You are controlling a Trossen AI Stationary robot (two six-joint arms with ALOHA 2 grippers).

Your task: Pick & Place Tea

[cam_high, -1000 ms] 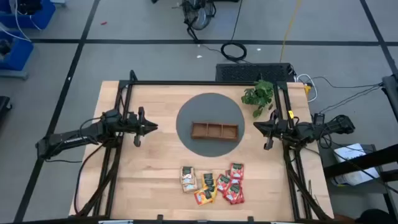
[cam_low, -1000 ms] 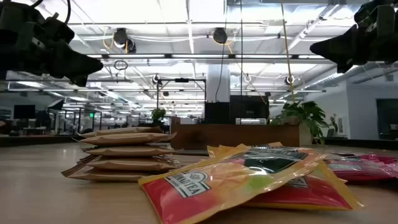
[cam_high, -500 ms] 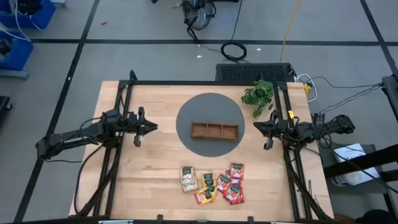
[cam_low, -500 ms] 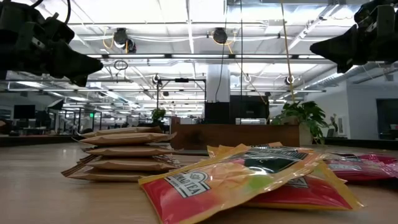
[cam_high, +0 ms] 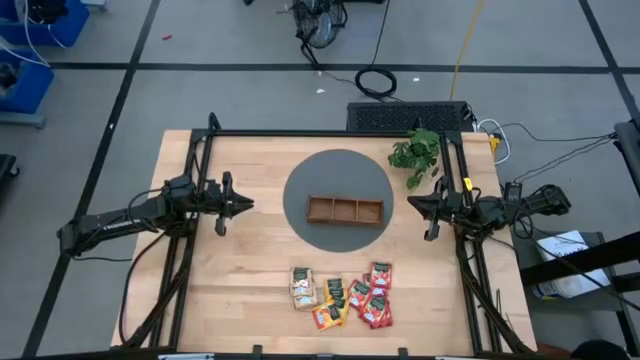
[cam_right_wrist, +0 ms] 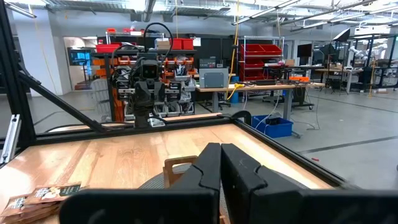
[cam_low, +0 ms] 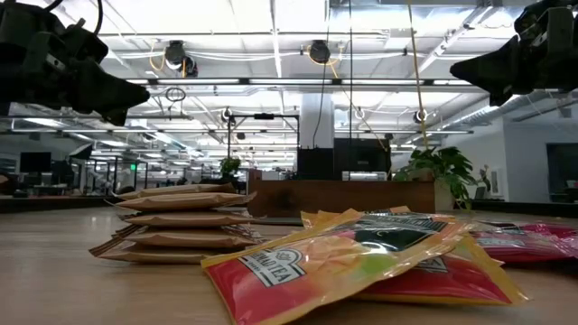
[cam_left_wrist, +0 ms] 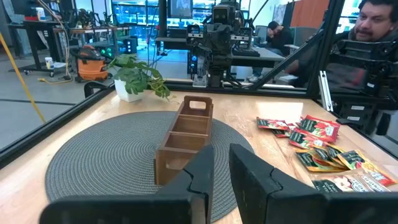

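The tea sachets [cam_high: 342,297] lie in a loose heap near the table's near edge: red, orange-yellow and green ones overlapping [cam_low: 352,257], and beige ones stacked flat [cam_low: 181,226] at the heap's left end. Neither gripper is near them. My left gripper [cam_high: 247,204] hovers left of the wooden tray [cam_high: 345,210], its fingers a narrow gap apart [cam_left_wrist: 222,163]. My right gripper [cam_high: 410,204] hovers right of the tray, its fingers together [cam_right_wrist: 221,163]. Both point level at the tray.
The three-compartment tray [cam_left_wrist: 183,140] rests on a round grey mat [cam_high: 335,170] at the table's middle. A potted plant [cam_high: 415,152] stands at the far right. Black frame rails run along both sides. A person [cam_left_wrist: 373,22] shows beyond the table.
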